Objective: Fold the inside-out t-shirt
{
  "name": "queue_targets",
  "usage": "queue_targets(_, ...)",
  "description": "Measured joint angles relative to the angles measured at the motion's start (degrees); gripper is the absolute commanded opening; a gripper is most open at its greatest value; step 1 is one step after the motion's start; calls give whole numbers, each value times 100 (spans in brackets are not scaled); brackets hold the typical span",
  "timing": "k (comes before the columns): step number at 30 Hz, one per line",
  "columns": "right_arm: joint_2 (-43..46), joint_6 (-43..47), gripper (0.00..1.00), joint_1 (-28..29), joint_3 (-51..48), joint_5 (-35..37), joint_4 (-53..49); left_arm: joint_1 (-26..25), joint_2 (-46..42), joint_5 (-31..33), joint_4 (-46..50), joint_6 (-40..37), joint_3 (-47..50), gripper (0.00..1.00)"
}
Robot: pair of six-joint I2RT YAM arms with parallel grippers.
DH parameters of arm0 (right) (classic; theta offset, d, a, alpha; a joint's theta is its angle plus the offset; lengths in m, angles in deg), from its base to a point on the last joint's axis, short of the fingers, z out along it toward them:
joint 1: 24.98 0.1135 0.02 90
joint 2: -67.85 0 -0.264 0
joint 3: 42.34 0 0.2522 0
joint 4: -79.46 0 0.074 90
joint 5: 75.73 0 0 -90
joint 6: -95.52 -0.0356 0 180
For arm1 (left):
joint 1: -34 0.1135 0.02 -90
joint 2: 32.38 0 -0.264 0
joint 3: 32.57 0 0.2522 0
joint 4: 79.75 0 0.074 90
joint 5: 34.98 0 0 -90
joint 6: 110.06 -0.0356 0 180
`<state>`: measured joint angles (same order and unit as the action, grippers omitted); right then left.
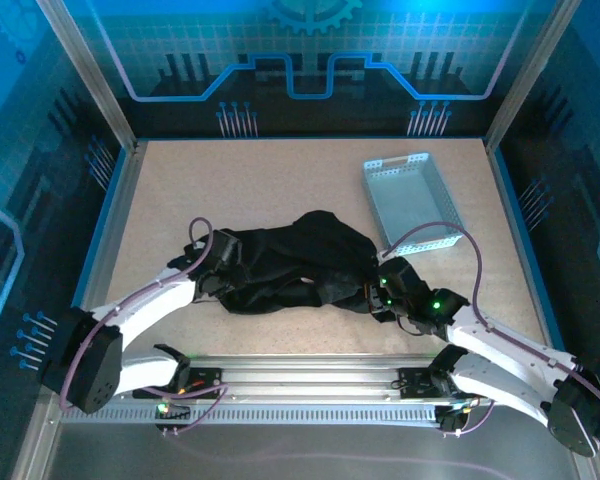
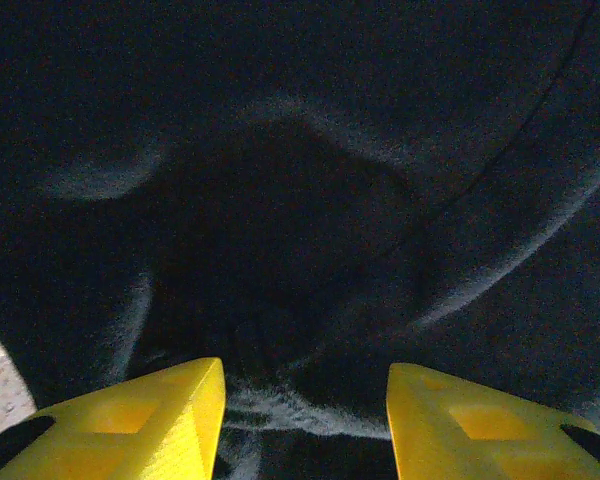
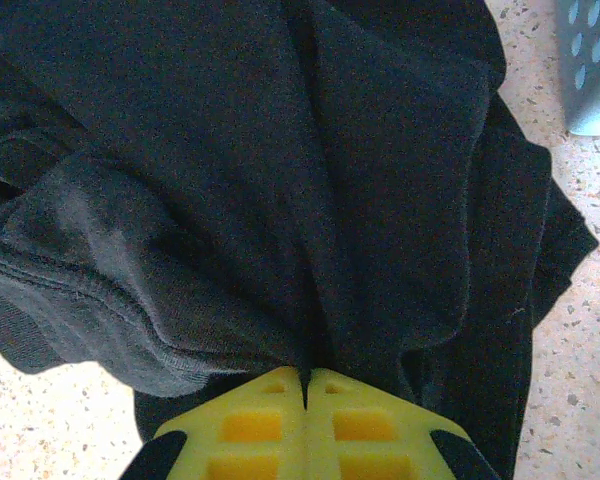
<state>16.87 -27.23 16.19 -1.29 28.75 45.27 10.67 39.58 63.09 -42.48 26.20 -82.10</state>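
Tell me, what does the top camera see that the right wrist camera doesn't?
Top camera: the whole crumpled t-shirt, the full tray, and the left gripper at the shirt's other end. Right wrist camera: up close, the right gripper pinched shut on a fold of cloth. Both: the black shirt, a bit of tray, the speckled table.

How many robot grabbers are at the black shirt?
2. The left gripper is at the left end of the t-shirt, jaws apart against the fabric. The right gripper is at the right end, shut on a fold of it.
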Motion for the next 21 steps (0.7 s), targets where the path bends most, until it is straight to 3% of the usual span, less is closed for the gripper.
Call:
queue_targets(6,-31,61,0,0,2,2,13,4,264,-114,-203,39,0,32)
queue_targets(12,-216,162,19,0,2,-7,20,111,374,-122,-326,22,0,0)
queue_targets(16,-363,308,39,0,136,-31,-142,295,348,-153,-372,-35,0,0)
queue_targets(21,-568,581,55,33,579,-39,-435,409,31,-151,-341,-175,-35,0)
